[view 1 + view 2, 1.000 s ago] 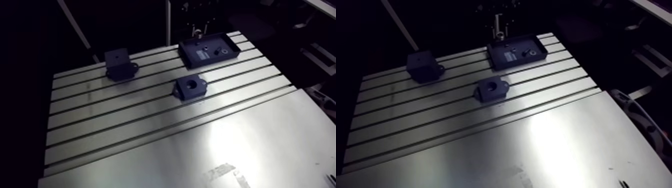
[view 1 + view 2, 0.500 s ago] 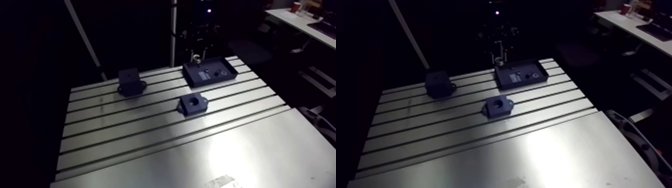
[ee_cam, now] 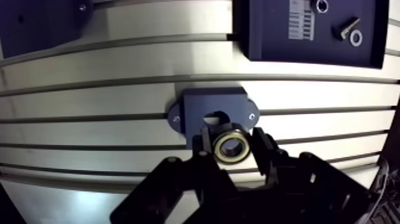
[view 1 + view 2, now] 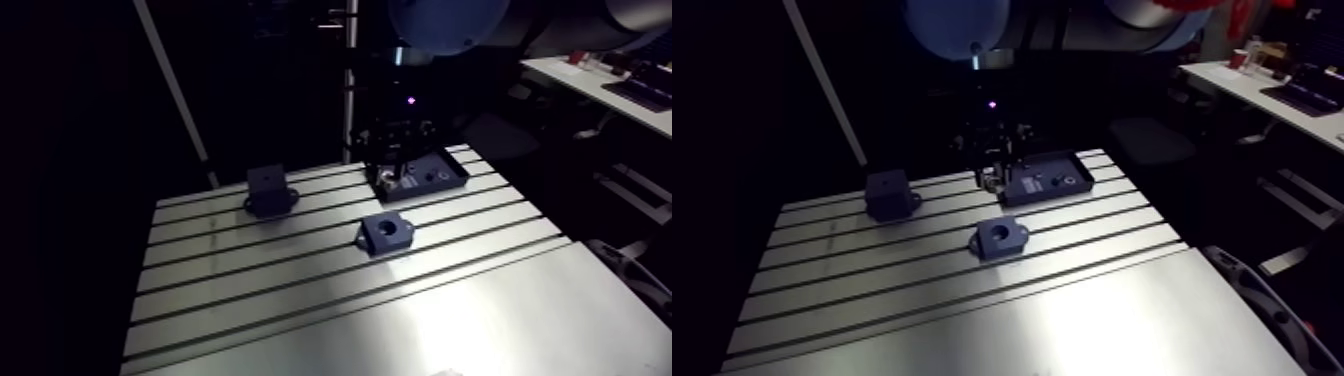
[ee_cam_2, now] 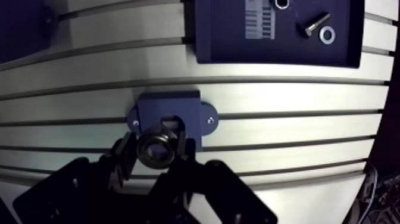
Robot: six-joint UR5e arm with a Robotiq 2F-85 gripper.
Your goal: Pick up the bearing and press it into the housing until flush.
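In the wrist view my gripper [image 3: 231, 145] is shut on the bearing [image 3: 231, 146], a steel ring with a brass-coloured inner race, pressed between the two black fingers [image 3: 205, 146]. The dark housing [image 3: 213, 113] with its round bore lies on the slotted table just ahead of and under the bearing. The bearing hangs above it, apart from the bore. In the arm view the gripper [image 4: 395, 170] hangs above the table behind the housing [image 4: 387, 232].
A dark tray [image 3: 268, 36] lies beyond the housing, holding a bolt [image 3: 347, 28] and a washer [image 3: 356, 38]. A second dark block [image 4: 268, 190] stands at the table's back left. A smooth plate [image 4: 450, 320] covers the near part of the table.
The arm view has shifted with the camera. The gripper, earlier a small shape at the tray's far edge, now hangs in front of the tray, nearer the housing.
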